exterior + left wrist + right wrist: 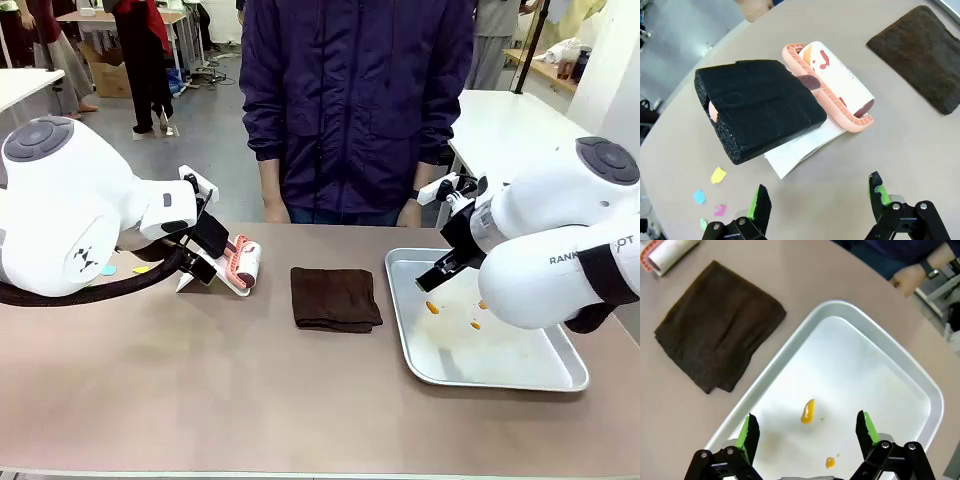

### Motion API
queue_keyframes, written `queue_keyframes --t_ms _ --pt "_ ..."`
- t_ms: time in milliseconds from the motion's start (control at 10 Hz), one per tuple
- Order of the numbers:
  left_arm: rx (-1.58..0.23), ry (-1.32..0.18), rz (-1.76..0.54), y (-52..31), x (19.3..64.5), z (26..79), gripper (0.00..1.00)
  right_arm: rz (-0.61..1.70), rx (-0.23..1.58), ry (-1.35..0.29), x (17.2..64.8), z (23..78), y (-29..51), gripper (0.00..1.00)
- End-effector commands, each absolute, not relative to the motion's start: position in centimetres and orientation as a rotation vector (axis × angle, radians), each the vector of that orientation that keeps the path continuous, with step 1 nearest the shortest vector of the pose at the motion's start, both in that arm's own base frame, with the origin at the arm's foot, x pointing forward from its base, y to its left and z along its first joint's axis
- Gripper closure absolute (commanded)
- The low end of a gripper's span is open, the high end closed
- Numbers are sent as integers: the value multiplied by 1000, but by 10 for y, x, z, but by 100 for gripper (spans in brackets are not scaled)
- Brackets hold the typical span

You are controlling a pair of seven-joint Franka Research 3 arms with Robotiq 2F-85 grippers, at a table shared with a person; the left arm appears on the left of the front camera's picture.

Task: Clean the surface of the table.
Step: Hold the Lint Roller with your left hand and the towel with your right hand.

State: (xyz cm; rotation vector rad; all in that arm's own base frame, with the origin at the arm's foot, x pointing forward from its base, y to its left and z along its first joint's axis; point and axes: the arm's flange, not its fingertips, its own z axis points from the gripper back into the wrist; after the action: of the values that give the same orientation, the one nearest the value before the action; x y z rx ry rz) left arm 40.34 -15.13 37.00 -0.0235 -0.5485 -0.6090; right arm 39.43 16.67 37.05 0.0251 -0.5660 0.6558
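Table (200, 400) is brown and wide, under both arms, with a brown cloth (335, 298) flat in its middle. Left gripper (817, 192) has its fingers wide and holds nothing, left of the cloth, near a black sponge (760, 107) and a pink roller (840, 82). Right gripper (806, 420), fingers wide and bare, hangs right of the cloth over a metal tray (875, 370) with orange drops (808, 411).
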Motion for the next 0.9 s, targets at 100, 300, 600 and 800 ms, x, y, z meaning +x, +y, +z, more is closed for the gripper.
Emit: queue_keyframes --t_ms 100,300,600,800 --pt "-24 -549 -609 -151 403 370 0 656 25 -566 394 371 167 0" --pt "-24 -549 -609 -151 403 370 0 656 25 -566 394 371 167 0" --pt "-24 -549 -609 -151 403 370 0 656 25 -566 394 371 167 0" --pt "-24 -549 -609 -151 403 370 0 656 25 -566 394 371 167 0"
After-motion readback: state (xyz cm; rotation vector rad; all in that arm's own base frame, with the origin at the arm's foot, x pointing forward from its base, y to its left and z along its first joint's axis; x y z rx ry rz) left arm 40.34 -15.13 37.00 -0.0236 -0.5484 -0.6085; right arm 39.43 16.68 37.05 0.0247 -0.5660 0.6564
